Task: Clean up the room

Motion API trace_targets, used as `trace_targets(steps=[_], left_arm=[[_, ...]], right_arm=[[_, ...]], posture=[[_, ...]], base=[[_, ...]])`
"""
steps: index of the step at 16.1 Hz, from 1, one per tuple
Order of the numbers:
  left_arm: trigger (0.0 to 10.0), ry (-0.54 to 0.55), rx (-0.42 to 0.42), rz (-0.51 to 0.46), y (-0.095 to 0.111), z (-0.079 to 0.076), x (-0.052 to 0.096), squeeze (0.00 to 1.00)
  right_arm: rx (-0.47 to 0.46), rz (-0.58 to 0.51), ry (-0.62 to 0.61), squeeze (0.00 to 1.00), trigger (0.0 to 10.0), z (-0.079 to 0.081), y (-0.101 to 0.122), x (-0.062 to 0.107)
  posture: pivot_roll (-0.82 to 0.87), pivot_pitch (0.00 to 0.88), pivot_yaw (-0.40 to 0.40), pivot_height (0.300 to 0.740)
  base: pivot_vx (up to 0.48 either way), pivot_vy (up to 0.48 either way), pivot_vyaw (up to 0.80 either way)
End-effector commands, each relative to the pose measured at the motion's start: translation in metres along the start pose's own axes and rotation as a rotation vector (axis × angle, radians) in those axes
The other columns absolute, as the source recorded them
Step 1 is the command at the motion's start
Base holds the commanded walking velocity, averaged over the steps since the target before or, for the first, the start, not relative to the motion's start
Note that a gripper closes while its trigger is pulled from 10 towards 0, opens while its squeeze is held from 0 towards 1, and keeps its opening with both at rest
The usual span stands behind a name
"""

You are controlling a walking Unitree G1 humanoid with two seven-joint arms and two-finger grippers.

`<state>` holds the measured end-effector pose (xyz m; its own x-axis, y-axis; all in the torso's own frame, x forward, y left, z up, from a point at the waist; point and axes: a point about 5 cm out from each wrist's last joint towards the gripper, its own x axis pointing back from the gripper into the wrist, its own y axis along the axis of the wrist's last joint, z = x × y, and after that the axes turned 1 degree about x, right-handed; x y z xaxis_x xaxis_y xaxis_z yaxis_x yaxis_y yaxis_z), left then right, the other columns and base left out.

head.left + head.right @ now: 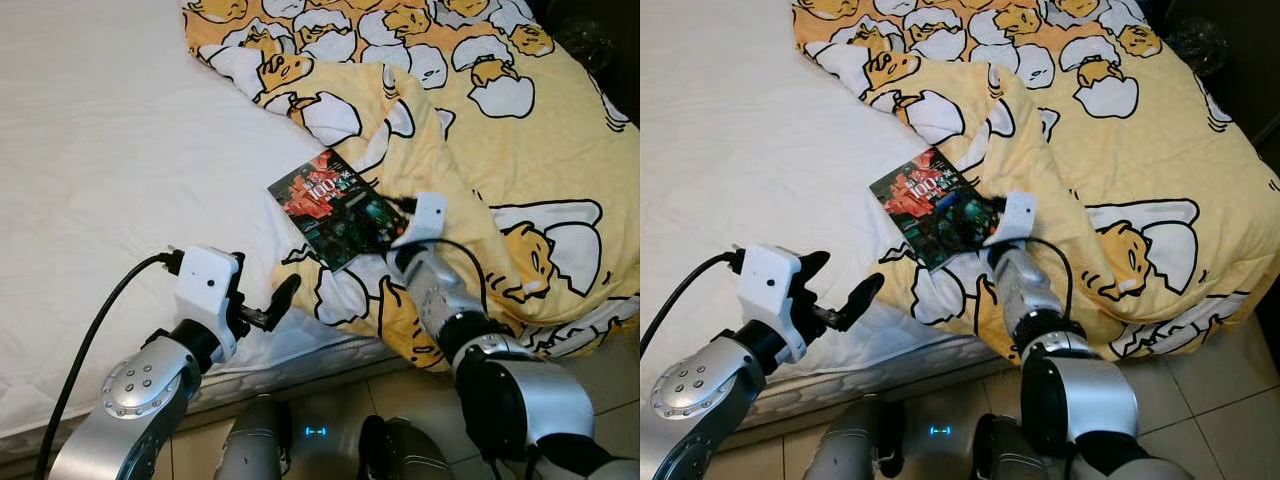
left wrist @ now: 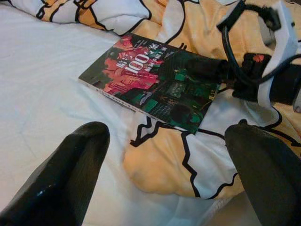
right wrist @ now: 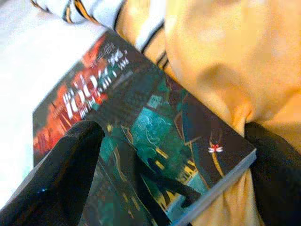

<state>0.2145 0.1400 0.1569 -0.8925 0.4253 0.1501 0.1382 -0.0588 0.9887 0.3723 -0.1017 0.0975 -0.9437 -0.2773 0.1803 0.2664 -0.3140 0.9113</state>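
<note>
The blanket (image 1: 520, 130) is yellow with white-and-orange cartoon egg figures outlined in black. The sheet (image 1: 110, 170) is plain white. The book (image 1: 335, 208) cover is dark, red and green.

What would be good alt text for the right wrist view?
Close over a book with a dark red and green cover, the right gripper has its two black fingers spread, one over the cover and one past the book's corner. The book lies partly on a white sheet, against a yellow blanket.
</note>
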Motion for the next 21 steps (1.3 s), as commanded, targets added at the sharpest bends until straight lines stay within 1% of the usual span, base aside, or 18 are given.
trace_targets(steps=[1, 3, 4, 5, 6, 7, 8, 9, 11, 13, 15, 18, 20, 21], left_arm=[[10.0, 0.002, -0.010, 0.002, -0.001, 0.000, 0.002, 0.00], [10.0, 0.000, -0.010, 0.001, -0.001, -0.001, 0.001, 0.00], [10.0, -0.002, -0.011, 0.001, -0.001, -0.001, 0.000, 0.00], [10.0, -0.003, -0.011, 0.001, -0.001, -0.001, 0.000, 0.00], [10.0, -0.003, -0.011, 0.002, -0.001, -0.001, 0.000, 0.00], [10.0, -0.003, -0.010, 0.004, -0.002, -0.001, 0.000, 0.00], [10.0, -0.003, -0.007, 0.008, -0.003, -0.001, 0.000, 0.00], [10.0, -0.003, -0.005, 0.010, -0.004, -0.001, 0.000, 0.00], [10.0, -0.004, -0.002, 0.010, -0.004, -0.001, -0.001, 0.00], [10.0, -0.004, 0.001, 0.010, -0.004, -0.001, -0.001, 0.00], [10.0, -0.005, 0.019, 0.012, -0.005, -0.001, -0.004, 0.00], [10.0, -0.006, 0.026, 0.011, -0.005, -0.001, -0.006, 0.00], [10.0, -0.010, 0.033, 0.009, -0.006, -0.002, -0.009, 0.00], [10.0, -0.014, 0.034, 0.008, -0.006, -0.003, -0.010, 0.00]], right_arm=[[0.004, -0.007, 0.037, 0.00, 10.0, 0.009, 0.001, -0.003], [-0.003, -0.005, 0.043, 0.00, 10.0, 0.012, 0.001, -0.003], [-0.018, 0.004, 0.064, 0.00, 10.0, 0.019, 0.000, -0.005], [-0.045, 0.017, 0.079, 0.00, 10.0, 0.024, -0.002, -0.006], [-0.063, 0.028, 0.083, 0.00, 10.0, 0.026, -0.004, -0.006], [-0.091, 0.042, 0.085, 0.00, 9.7, 0.028, -0.006, -0.006], [-0.158, 0.083, 0.108, 0.00, 0.0, 0.034, -0.014, -0.006], [-0.188, 0.109, 0.131, 0.00, 0.0, 0.040, -0.018, -0.006], [-0.202, 0.135, 0.193, 0.00, 0.0, 0.052, -0.024, -0.006], [-0.205, 0.138, 0.202, 0.00, 0.0, 0.055, -0.025, -0.006], [-0.234, 0.111, 0.238, 0.00, 0.0, 0.060, -0.018, -0.008], [-0.242, 0.079, 0.277, 0.00, 0.0, 0.066, -0.010, -0.010], [-0.230, 0.041, 0.321, 0.00, 0.0, 0.072, -0.002, -0.011], [-0.206, 0.029, 0.333, 0.00, 0.0, 0.074, -0.002, -0.010]], posture=[[0.35, 0.252, 0.002, 0.710], [0.35, 0.252, 0.002, 0.710], [0.35, 0.252, 0.003, 0.710], [0.35, 0.251, 0.002, 0.710], [0.35, 0.251, 0.002, 0.710], [0.35, 0.250, 0.000, 0.710], [0.35, 0.250, -0.001, 0.710], [0.35, 0.250, -0.001, 0.710], [0.34, 0.249, -0.002, 0.710], [0.34, 0.248, -0.003, 0.710], [0.32, 0.245, -0.002, 0.710], [0.32, 0.239, -0.003, 0.710], [0.30, 0.229, -0.004, 0.710], [0.30, 0.221, -0.005, 0.710]], base=[[0.000, 0.000, 0.00], [0.000, 0.000, 0.00], [0.000, 0.000, 0.00], [0.000, 0.000, 0.00], [0.000, 0.000, 0.00], [0.000, 0.000, 0.00], [0.000, 0.000, 0.00], [0.000, 0.000, 0.00], [0.000, 0.000, 0.00], [0.000, 0.000, 0.00], [0.000, 0.000, 0.00], [0.000, 0.000, 0.00], [0.000, 0.000, 0.00], [0.000, 0.000, 0.00]])
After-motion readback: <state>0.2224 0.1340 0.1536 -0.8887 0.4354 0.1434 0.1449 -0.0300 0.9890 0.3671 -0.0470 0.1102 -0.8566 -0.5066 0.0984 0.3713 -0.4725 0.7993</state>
